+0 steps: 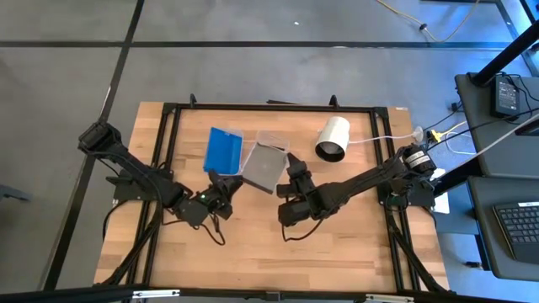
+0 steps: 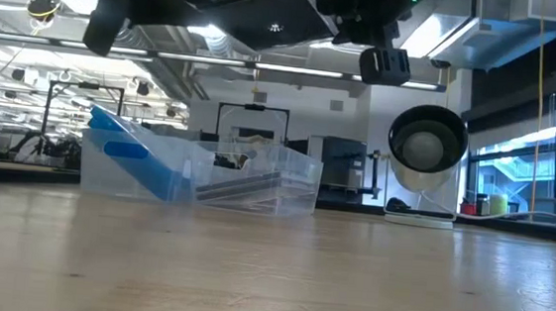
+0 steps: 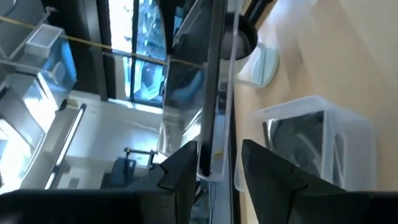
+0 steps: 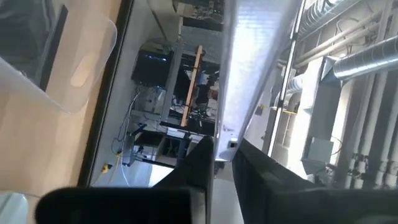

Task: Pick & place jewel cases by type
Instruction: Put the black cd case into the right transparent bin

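A dark grey jewel case [image 1: 262, 167] hangs in the air over the middle of the table, and the low view shows it from below [image 2: 269, 14]. My left gripper [image 1: 227, 180] is shut on its left side and my right gripper [image 1: 294, 166] on its right side. Blue jewel cases [image 1: 223, 150] lean slanted inside the left clear tub [image 2: 93, 166]. The right clear tub [image 1: 274, 136] holds grey cases [image 3: 298, 134] lying flat. My left gripper pinches the grey case's left edge [image 3: 210, 134] between its two fingers [image 3: 183, 168], coming in about level from the table's left. The case shows edge-on between the fingers and is lifted clear of the table. My right gripper pinches the opposite, right edge [image 4: 225, 127] of the same case between its two fingers [image 4: 200, 158], about level, from the table's right. The case runs away from the fingers, edge-on, clear of the tubs below.
A white cylinder with a dark open end [image 1: 331, 137] lies at the far right of the table, its cable trailing right. A black frame [image 1: 269, 107] runs round the table top. The near half of the wooden table [image 1: 269, 244] is bare.
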Controlling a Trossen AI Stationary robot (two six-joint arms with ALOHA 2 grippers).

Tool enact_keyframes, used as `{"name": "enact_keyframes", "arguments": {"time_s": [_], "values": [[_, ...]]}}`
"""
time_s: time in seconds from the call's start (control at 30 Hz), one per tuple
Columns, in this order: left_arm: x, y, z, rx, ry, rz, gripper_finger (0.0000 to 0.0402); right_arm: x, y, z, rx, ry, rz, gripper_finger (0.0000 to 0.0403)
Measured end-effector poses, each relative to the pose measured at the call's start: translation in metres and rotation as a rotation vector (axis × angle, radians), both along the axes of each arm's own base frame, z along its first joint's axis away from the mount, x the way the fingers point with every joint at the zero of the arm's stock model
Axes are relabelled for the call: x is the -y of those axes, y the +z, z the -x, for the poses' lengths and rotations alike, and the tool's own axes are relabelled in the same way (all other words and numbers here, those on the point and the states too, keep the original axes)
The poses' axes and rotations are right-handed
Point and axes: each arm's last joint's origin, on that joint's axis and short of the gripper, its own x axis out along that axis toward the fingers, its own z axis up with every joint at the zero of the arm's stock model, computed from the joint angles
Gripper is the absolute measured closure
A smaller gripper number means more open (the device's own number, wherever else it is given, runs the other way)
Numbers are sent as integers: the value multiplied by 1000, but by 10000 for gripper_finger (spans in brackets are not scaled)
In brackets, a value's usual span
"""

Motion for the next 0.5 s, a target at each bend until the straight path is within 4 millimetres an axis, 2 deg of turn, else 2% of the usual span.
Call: {"name": "enact_keyframes", "arguments": {"time_s": [0.5], "values": [[-2,0,0,5,29,-8,282,-3,0,-5,37,52,-101,351]]}}
